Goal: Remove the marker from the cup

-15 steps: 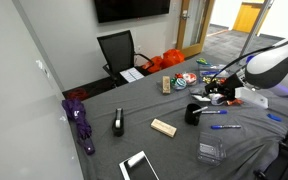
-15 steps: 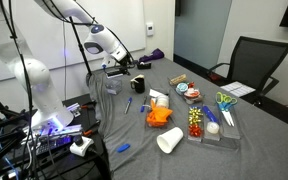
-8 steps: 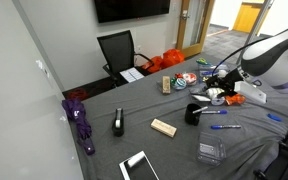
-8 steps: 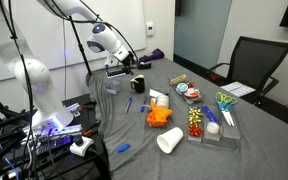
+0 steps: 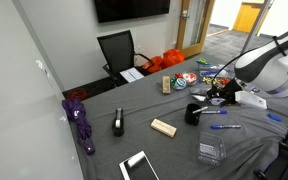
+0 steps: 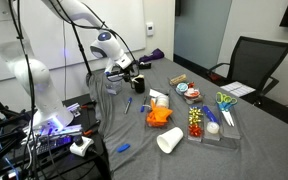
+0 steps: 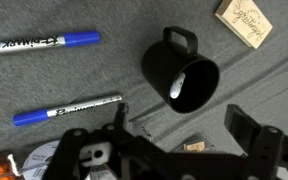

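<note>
The small black cup (image 7: 179,72) with a side handle stands on the grey cloth; it also shows in both exterior views (image 5: 193,113) (image 6: 139,84). A white marker end (image 7: 178,86) shows inside it. My gripper (image 7: 182,125) is open and empty, its two dark fingers spread just off the cup's rim, above the cloth. In both exterior views the gripper (image 5: 217,100) (image 6: 126,72) hangs close beside the cup without touching it.
Two blue-capped markers (image 7: 44,43) (image 7: 66,110) lie near the cup. A wooden block (image 7: 246,20) lies beyond it. A tall narrow black object with a white label (image 5: 118,123), a tablet (image 5: 139,165), a clear box (image 5: 212,152) and a white paper cup (image 6: 170,140) stand around.
The arm has shifted slightly and the gripper has come a little lower beside the cup. The cup and markers have not moved.
</note>
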